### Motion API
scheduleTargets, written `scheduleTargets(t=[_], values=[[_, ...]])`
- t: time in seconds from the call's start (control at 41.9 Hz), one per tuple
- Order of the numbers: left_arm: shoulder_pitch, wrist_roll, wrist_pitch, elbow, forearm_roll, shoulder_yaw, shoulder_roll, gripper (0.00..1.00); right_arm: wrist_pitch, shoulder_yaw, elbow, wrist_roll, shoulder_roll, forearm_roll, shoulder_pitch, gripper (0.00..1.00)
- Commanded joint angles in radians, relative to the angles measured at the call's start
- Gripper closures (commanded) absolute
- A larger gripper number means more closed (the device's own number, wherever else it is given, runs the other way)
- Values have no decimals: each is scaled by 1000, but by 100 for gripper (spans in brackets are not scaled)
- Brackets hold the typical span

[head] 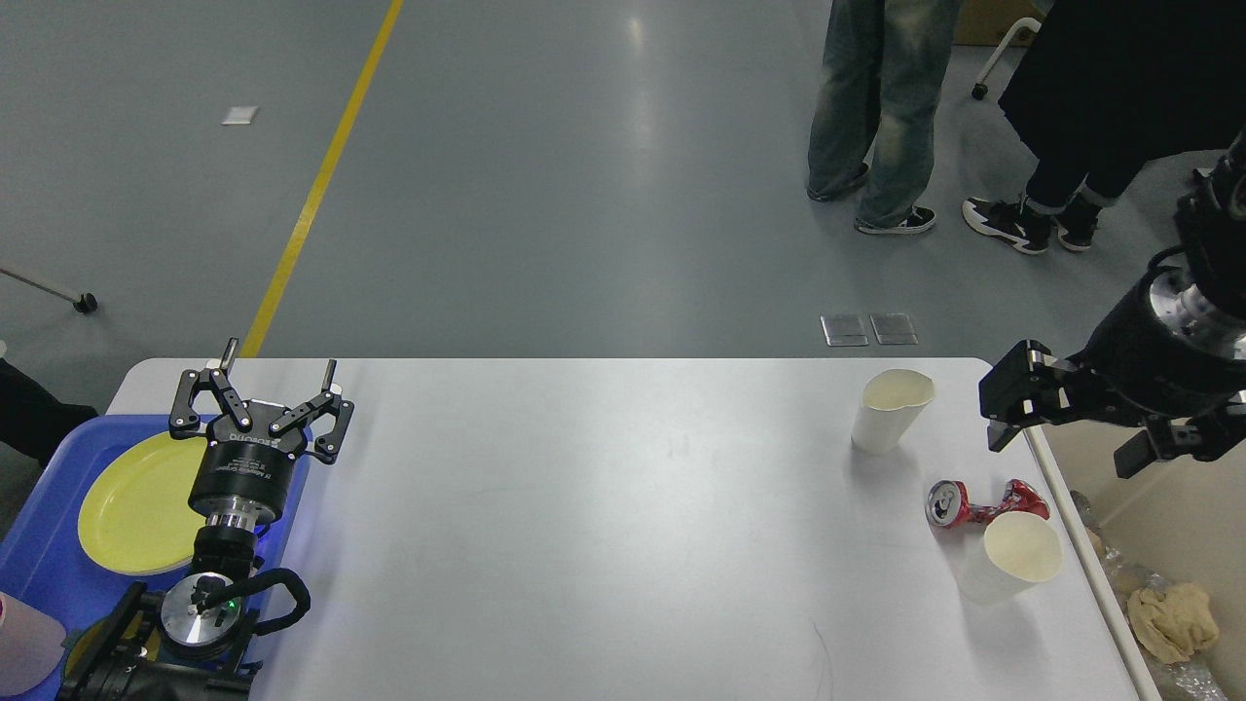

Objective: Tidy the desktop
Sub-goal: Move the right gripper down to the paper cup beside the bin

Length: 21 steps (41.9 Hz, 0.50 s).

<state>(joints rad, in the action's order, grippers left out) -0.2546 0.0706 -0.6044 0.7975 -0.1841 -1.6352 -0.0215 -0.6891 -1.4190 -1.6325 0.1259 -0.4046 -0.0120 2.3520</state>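
Observation:
The white desktop [604, 516] fills the lower part of the head view. My left gripper [279, 365] is open and empty above the desktop's far left corner, over the edge of a blue tray [39, 545]. My right gripper [1003, 404] hangs over the desktop's right edge, near a dented white paper cup [891, 411]; its fingers are spread wide apart. A crushed red can [985, 502] lies near the right edge. A second white paper cup [1012, 560] stands upright just in front of the can.
The blue tray holds a yellow-green plate [136, 501] and a pinkish cup [24, 643] at its front. A beige bin [1149, 584] right of the table holds crumpled paper. Two people stand on the floor beyond [886, 107].

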Motion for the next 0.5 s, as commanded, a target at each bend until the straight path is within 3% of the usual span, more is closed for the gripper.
scheduleTargets(t=[0.0,0.239,0.478], values=[[0,0,0,0,0,0,0,4,32,0,2,0,-10,1,-33,3],[0,0,0,0,0,0,0,4,115,-6,23,0,-43,14,-146,3],[0,0,0,0,0,0,0,4,310,9,85,0,-52,14,-376,3]])
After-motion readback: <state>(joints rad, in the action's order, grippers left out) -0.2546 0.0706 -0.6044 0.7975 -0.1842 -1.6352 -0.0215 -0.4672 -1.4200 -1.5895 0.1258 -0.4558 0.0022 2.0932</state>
